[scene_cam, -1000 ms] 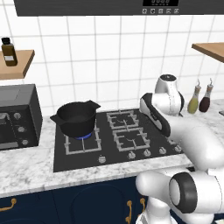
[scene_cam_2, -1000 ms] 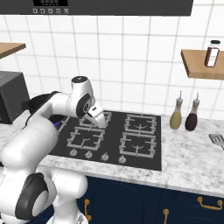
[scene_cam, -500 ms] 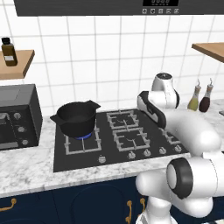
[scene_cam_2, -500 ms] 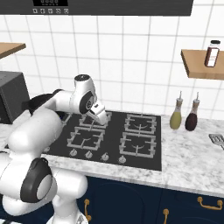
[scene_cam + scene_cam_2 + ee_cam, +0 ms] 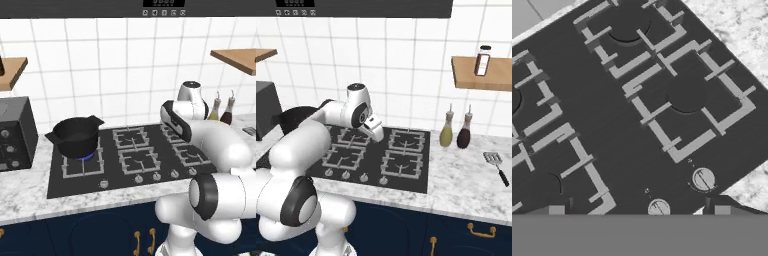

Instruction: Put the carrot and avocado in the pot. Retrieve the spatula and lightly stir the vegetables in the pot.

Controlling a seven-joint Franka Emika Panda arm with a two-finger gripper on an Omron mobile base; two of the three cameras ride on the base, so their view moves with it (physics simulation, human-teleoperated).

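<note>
The end effector (image 5: 377, 131) hung over the middle of the cooktop (image 5: 406, 167), its jaws spread wide and holding nothing; in the hand view its tips stood far apart at the bottom edge, with only burner grates and knobs below them. The spatula (image 5: 495, 164) lay well off to the right of it, on the marble surface (image 5: 466, 182) past the right edge of the cooktop and past the two bottles (image 5: 446, 135). Its slotted blade pointed toward the far wall and its dark handle ran toward the near edge, angled slightly right. So the next reach would probably have to sweep rightward across the burners. The pot (image 5: 76, 136) sat on the far-left burner, on the opposite side of the end effector from the spatula. Its contents could not be made out, and no carrot or avocado was visible on the surface.
</note>
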